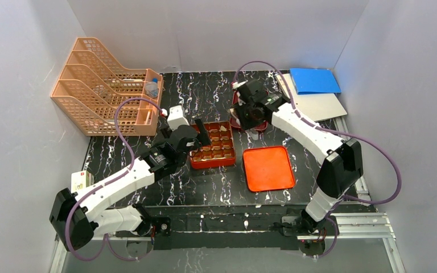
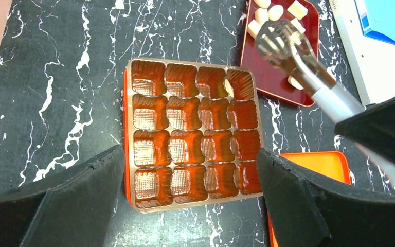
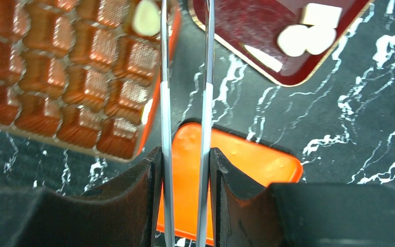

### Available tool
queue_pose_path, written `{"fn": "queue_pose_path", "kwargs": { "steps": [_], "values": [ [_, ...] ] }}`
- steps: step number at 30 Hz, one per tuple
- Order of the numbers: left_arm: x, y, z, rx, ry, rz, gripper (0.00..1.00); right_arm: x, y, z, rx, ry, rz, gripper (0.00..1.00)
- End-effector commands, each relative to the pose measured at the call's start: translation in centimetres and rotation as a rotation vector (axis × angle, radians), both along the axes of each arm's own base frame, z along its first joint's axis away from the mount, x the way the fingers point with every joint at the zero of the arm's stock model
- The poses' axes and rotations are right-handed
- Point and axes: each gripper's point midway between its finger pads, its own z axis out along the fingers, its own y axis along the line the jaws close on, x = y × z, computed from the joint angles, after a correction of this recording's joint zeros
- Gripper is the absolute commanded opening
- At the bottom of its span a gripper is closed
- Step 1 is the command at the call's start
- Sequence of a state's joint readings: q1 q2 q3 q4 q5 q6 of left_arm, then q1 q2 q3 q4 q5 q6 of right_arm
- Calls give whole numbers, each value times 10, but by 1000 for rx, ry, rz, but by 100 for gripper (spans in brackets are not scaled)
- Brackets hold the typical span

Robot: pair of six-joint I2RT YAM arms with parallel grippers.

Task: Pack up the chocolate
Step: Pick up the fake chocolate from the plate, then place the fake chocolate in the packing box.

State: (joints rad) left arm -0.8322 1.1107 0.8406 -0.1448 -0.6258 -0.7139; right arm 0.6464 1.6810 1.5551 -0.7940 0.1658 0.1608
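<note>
The left gripper [image 2: 190, 177] hangs spread wide, empty, above the orange-red compartmented plastic box [image 2: 128, 154]. The right gripper [image 3: 185, 159], half-closed, clamps slim silver metal tongs [image 3: 164, 103].

The right hand [image 3: 185, 159] clamps thin metal tongs [image 3: 165, 77], blades running along the orange-red compartmented box [image 3: 82, 77] edge. One chocolate [image 3: 147, 18] sits in its corner cell; others lie in the dark red tray [image 3: 247, 31].

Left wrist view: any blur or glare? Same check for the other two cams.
Left wrist: the tongs are smeared and soft at the head, and the foil cells of the box throw glints. Right wrist: the box goes soft at the left edge, with a sheen on the tray. Top external: even light, sharp.
</note>
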Motion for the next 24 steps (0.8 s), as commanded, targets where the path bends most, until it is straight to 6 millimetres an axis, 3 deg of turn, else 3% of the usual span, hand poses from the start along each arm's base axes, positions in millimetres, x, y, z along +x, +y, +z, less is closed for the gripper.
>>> {"fn": "queue_pose_path", "kwargs": {
  "steps": [1, 13, 24],
  "values": [
    [3, 9, 27, -16, -49, 38, 97, -14, 22, 32, 19, -70, 45, 1],
    [0, 14, 34, -17, -60, 43, 97, -40, 57, 25, 8, -57, 112, 1],
    [-1, 16, 31, -16, -56, 45, 97, -51, 69, 15, -9, -46, 140, 1]
  ]
}}
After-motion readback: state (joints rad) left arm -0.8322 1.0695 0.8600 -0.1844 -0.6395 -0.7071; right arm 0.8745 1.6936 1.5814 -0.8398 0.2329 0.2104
